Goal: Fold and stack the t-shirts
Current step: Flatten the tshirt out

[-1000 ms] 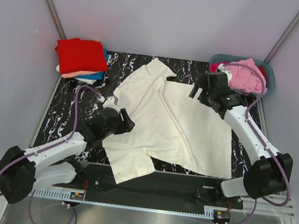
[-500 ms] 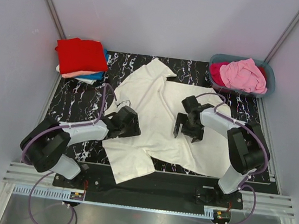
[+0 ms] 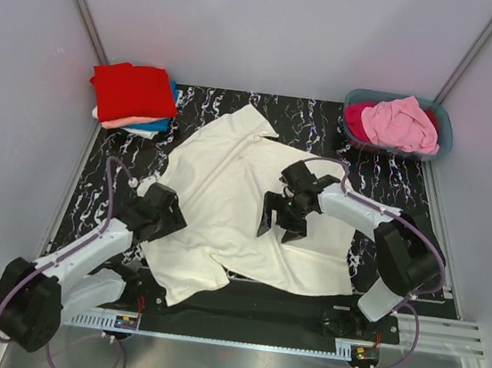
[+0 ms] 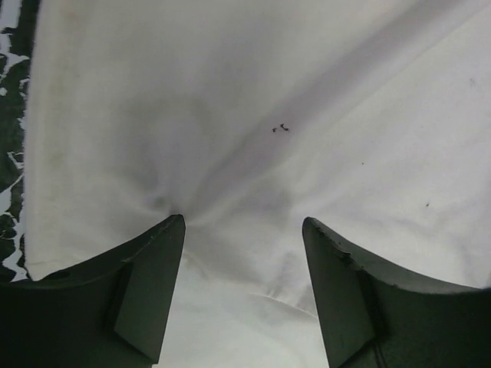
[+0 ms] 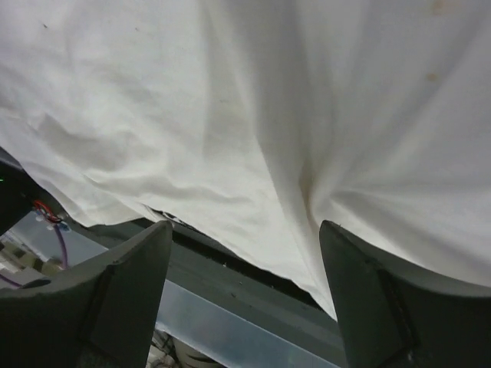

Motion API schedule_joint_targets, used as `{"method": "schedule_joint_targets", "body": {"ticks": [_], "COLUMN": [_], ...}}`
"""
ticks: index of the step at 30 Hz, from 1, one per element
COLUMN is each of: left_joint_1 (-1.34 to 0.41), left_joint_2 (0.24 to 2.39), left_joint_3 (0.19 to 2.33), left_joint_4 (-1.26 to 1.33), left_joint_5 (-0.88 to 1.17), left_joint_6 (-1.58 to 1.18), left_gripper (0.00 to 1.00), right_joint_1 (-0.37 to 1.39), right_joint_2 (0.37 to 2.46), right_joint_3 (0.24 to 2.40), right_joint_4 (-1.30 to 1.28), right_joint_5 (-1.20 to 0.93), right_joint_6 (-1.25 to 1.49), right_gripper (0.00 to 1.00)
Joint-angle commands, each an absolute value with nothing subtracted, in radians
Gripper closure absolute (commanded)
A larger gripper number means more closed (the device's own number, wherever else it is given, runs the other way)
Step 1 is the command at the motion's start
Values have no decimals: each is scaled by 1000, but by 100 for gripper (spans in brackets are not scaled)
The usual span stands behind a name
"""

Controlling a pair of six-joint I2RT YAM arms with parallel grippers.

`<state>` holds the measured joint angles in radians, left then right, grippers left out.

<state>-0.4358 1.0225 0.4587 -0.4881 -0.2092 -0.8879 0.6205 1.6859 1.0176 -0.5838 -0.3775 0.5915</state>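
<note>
A large cream t-shirt (image 3: 228, 182) lies spread and wrinkled on the black marbled table. My left gripper (image 3: 170, 220) is open and rests on the shirt's left side. In the left wrist view (image 4: 244, 222) its fingertips (image 4: 165, 253) press on the cream cloth (image 4: 253, 100), which puckers between them. My right gripper (image 3: 278, 228) is open over the middle of the shirt. In the right wrist view (image 5: 245, 226) it stands above the cloth (image 5: 230, 100) near its hem. A folded stack with a red shirt (image 3: 134, 89) on top sits at the back left. Pink (image 3: 402, 122) and magenta shirts fill the tub.
The grey-blue tub (image 3: 442, 136) stands at the back right corner. Salmon and blue folded shirts (image 3: 150, 124) lie under the red one. The shirt's lower sleeve hangs over the table's front edge (image 3: 303, 303). Grey walls close in both sides.
Both grippers have moved toward the front left, and the cream shirt has slid that way with them, its hem now near the front edge.
</note>
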Motion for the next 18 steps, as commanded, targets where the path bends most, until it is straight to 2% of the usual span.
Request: {"method": "schedule_joint_targets", "body": {"ticks": [1,4,9,15,18], "left_joint_1": [-419,-417,-428,-465,-468], "left_joint_2": [916,920,888,899,936], "left_joint_3": [421,410,327,273,265], "left_joint_4": [-572,-557,-364,-255,-212], "left_joint_5": [-249,-265,-172,-181,-176], "left_joint_6": [-879,-894,-899,-905,-899], "left_gripper": [31,34,40,41,42], "right_joint_1": [626,615,533,345,318], "right_joint_2": [1586,1572,1601,1762,1871], "right_joint_3": [1155,1280,1425,1518,1565], "right_joint_4": [-733,-868,-945,-920,-925], "right_joint_5": [-216,-16,204,199,207], "right_joint_6": [522,460,391,324,328], "right_gripper": [14,13,30,39,41]}}
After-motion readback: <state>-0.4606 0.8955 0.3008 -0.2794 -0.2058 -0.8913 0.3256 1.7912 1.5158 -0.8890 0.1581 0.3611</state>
